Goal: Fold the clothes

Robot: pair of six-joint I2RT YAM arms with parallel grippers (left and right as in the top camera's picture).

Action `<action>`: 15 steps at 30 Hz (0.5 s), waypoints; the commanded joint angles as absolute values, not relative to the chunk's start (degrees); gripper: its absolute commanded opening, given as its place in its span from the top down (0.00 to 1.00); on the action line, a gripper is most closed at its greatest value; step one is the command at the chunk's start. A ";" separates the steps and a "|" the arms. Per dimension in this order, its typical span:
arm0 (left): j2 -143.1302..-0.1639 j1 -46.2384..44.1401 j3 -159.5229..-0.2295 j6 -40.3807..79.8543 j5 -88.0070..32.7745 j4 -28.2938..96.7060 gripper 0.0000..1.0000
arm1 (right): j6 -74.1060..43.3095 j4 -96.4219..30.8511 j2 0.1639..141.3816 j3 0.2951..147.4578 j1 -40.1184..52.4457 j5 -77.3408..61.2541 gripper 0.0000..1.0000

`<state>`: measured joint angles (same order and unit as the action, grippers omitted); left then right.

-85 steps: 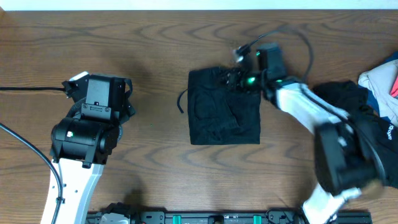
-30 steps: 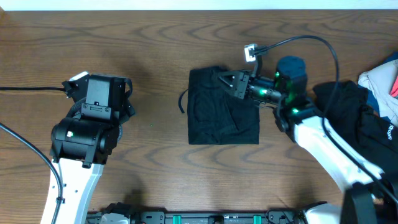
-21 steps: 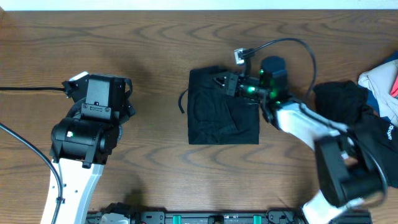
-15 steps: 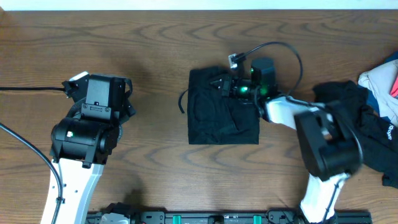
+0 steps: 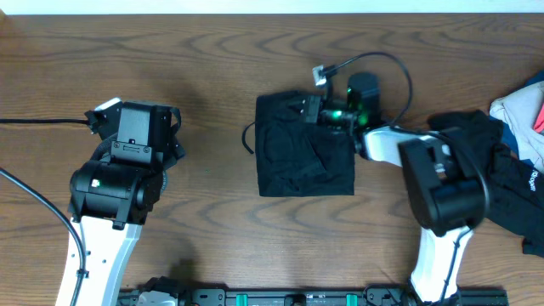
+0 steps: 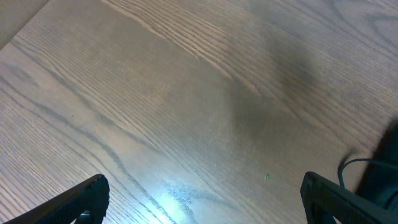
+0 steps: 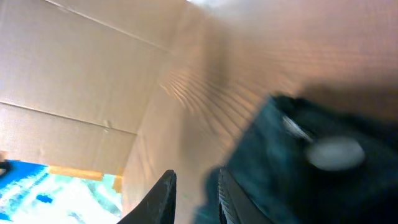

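Looking down from overhead: I have the folded black garment [image 5: 306, 157] lying as a flat rectangle at the middle of the table [image 5: 195, 68], with a thin black cord [image 5: 248, 136] poking out at its left edge
Right arm, overhead: it reaches in from the right side, and the right tool [image 5: 309, 110] is over the garment's top edge, toward the right corner; whether it touches the cloth I cannot tell from up here
Other clothes, overhead: a crumpled black heap [image 5: 489, 153] lies at the right of the table, well apart from the folded piece, with a small white mark [image 5: 533, 178] on it; a whitish piece [image 5: 520, 106] with pink and blue sits against the heap at the far right edge
Left arm, overhead: the left arm [image 5: 115, 178] sits at the left, well apart from the garment
Left wrist: the left tool [image 6: 205, 202] stands wide apart with nothing between, its fingertips [image 6: 81, 199] in the bottom corners over bare wood; a sliver of black cloth [image 6: 390, 155] and the cord show at the right edge
Right wrist: the picture is blurred; the fingers [image 7: 163, 196] stand close with only a narrow slit between them, and black fabric [image 7: 311, 162] fills the lower right, just beside one finger; whether any cloth is pinched I cannot tell
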<state>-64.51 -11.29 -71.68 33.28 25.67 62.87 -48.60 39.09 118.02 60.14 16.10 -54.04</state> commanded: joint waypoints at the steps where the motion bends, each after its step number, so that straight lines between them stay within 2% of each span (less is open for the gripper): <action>1: -64.75 -11.00 -71.48 34.22 26.15 63.40 0.02 | -50.59 39.16 107.85 60.42 15.25 -56.53 0.78; 6: -64.75 -10.98 -71.48 34.22 26.15 63.37 0.02 | -52.77 29.56 97.51 60.42 16.78 -59.75 0.79; 11: -64.75 -11.00 -71.48 34.22 26.15 63.37 0.02 | -52.16 11.11 94.11 60.16 19.57 -61.82 0.83; 15: -64.75 -11.00 -71.48 34.22 26.15 63.40 0.02 | -42.15 -2.72 95.24 59.37 22.22 -58.65 0.84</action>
